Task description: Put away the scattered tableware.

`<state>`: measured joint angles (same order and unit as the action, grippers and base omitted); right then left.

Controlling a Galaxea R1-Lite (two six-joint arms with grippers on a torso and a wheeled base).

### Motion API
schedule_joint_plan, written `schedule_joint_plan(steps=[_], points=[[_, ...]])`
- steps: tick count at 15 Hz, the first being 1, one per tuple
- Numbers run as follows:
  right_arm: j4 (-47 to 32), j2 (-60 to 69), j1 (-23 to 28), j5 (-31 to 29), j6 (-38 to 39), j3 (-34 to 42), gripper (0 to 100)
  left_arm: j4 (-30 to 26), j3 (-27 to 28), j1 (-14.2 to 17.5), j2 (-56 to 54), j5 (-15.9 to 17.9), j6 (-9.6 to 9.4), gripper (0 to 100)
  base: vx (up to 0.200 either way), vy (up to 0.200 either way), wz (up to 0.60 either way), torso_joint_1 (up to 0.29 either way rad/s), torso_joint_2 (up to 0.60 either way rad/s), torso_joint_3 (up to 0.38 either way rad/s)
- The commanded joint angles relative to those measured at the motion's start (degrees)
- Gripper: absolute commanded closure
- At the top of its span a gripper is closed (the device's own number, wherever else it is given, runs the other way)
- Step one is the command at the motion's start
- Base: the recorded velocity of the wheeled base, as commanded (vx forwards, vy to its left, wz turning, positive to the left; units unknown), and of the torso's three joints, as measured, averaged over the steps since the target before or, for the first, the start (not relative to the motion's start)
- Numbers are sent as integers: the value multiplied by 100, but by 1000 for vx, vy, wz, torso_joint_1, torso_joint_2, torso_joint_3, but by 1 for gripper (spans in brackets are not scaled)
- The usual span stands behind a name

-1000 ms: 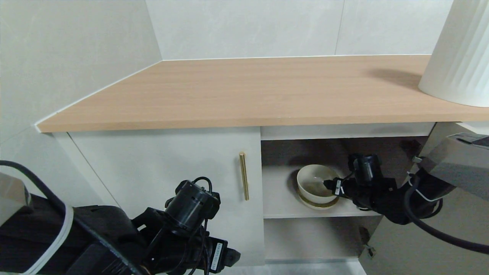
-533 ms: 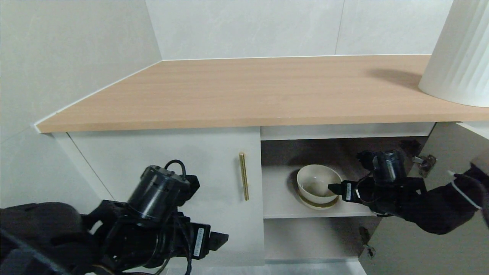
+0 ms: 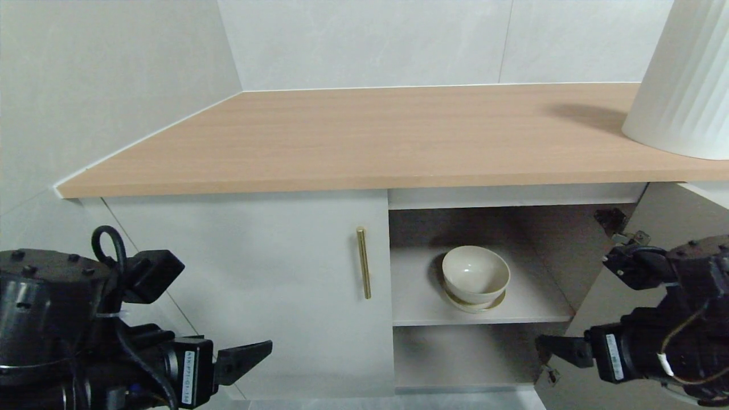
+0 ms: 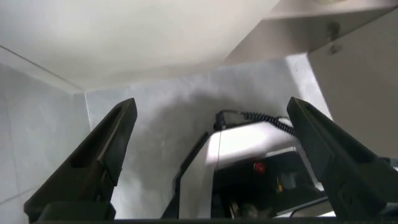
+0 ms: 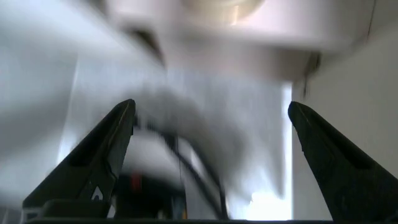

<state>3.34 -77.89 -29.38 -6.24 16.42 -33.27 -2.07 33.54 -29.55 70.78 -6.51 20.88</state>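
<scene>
Jaws wide — left gripper (image 4: 211, 107), right gripper (image 5: 211, 106) low, empty.

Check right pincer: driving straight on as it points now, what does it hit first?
Probably nothing soon: the right pincer points into the open lower compartment, below the shelf holding the bowl. That compartment's rear would likely come first; depth is unclear.

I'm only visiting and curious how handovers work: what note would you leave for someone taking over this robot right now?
Left gripper: open, empty, low before the shut left door.
Right gripper: open, empty, low by the open right door.
Things: bowl sits on a saucer on the cabinet's upper shelf.
Done: bowl and saucer put away.
Left: probably shutting the right door.
</scene>
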Motion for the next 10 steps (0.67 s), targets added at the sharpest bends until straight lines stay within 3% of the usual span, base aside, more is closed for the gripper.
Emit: schedule_joint_plan(steps=[1,5,7,10], points=[[-35,643,-121,0,1,136,0,5,-14,19,-161,1,-67,0,0,0,0,0,0,0],[-26,529,-121,0,-7,242,0,49,21,11,279,-52,-269,0,0,0,0,0,0,0],[-18,476,-209,-26,-7,242,0,49,21,-7,331,-52,-278,0,0,0,0,0,0,0],[-26,485,-217,-35,-16,251,0,49,13,-16,428,-52,-278,0,-200,0,0,6,-4,-2]])
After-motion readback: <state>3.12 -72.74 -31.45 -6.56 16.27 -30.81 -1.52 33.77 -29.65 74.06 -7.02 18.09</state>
